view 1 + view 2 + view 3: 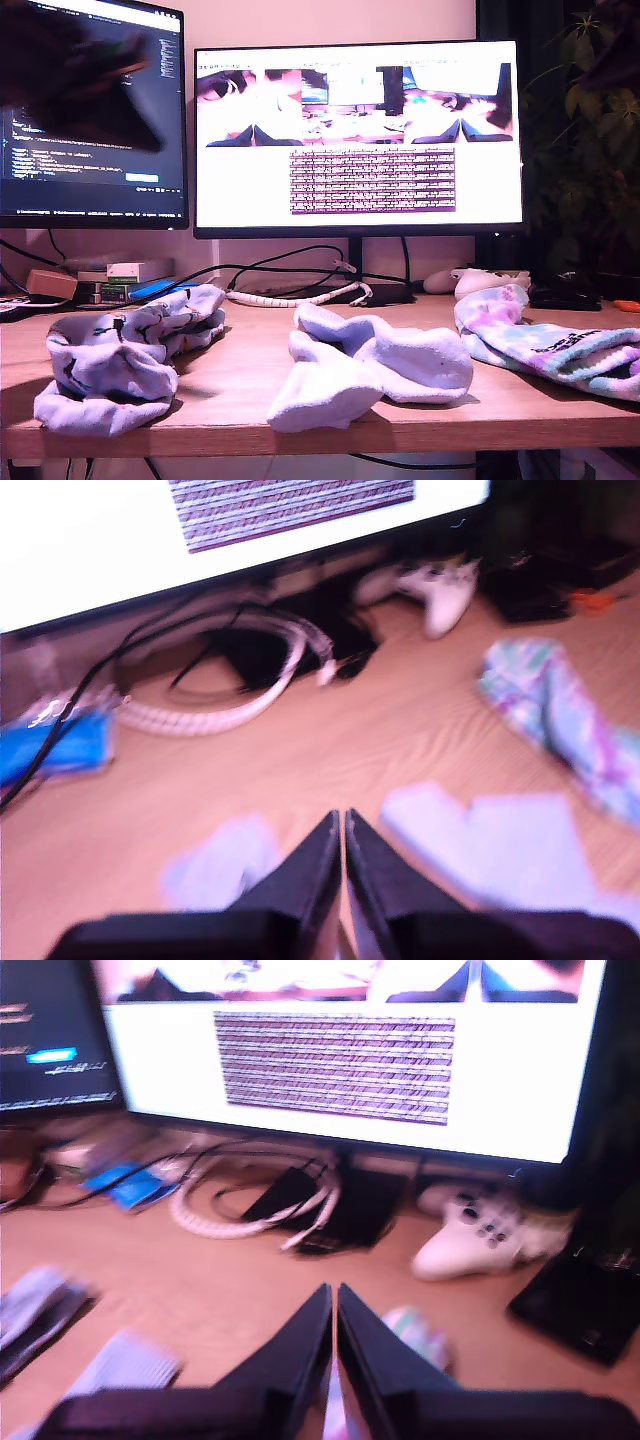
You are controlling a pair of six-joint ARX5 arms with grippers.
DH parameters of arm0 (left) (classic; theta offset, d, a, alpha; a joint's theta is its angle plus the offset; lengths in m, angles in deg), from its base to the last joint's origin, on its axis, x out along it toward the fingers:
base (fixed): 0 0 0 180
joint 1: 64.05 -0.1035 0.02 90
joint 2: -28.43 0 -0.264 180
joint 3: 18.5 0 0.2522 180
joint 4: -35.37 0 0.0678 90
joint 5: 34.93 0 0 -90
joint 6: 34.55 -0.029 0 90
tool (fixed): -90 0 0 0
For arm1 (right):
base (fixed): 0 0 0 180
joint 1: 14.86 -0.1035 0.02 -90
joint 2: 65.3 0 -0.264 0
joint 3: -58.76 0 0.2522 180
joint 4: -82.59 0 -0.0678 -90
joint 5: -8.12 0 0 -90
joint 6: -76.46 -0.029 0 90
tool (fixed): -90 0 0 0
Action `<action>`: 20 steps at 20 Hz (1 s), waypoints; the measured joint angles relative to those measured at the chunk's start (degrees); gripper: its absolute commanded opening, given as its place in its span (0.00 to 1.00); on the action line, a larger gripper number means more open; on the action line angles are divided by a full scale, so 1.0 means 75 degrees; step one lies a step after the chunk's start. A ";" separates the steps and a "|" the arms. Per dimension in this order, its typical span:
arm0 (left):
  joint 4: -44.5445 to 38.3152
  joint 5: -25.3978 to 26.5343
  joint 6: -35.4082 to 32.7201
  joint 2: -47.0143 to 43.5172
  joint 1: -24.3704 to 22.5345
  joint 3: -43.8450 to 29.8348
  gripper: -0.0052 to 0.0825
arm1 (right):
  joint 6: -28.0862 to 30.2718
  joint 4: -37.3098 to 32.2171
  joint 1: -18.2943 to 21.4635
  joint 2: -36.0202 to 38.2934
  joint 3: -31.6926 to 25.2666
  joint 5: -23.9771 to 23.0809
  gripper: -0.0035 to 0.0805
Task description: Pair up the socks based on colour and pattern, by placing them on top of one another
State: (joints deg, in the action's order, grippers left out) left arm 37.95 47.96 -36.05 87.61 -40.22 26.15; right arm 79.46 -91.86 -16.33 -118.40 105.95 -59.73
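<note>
Three groups of socks lie on the table in the exterior view. A pale blue heap with small dark motifs sits at that view's left, a white heap in the middle, and a tie-dye sock at that view's right. How many socks are in each heap cannot be told; each looks bunched or stacked, one colour to a heap.

Judgement: the sorting appears largely done, or at a pause between moves. Neither arm carries anything. The first gripper hangs above the table with its jaws closed together and empty. The second gripper is the same, jaws together and nothing between them. Both wrist views are blurred.

The next move, if any sock remains unpaired, calls for spreading the jaws before descending, then pinching a single layer of soft fabric without dragging its neighbour.

Writing: dark lettering shows on the tie-dye sock's cuff, too small to read. Text on the monitor is illegible.
</note>
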 measured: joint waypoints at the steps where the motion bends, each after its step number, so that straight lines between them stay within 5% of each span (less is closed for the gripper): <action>1: 0.0000 0.0003 0.0000 -0.0358 -0.0020 -0.0233 0.04 | 0.0003 0.0157 -0.0184 0.0149 -0.0073 0.0000 0.03; 10: 0.0769 0.0160 0.0149 -0.2766 -0.0035 -0.0842 0.04 | 0.0216 0.1658 -0.1527 0.2136 -0.0294 -0.0315 0.03; 16: 0.2168 0.0157 0.0154 -0.3745 -0.0035 -0.0842 0.04 | 0.0204 0.3144 -0.1623 0.3468 -0.0303 -0.0597 0.03; 20: 0.3232 0.0160 0.0169 -0.3885 -0.0035 -0.0845 0.04 | 0.0204 0.4022 -0.1623 0.3427 -0.0306 -0.0629 0.03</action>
State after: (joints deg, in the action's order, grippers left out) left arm 62.19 49.16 -34.78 58.47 -40.48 19.82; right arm 80.99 -61.70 -28.51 -92.70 103.66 -64.45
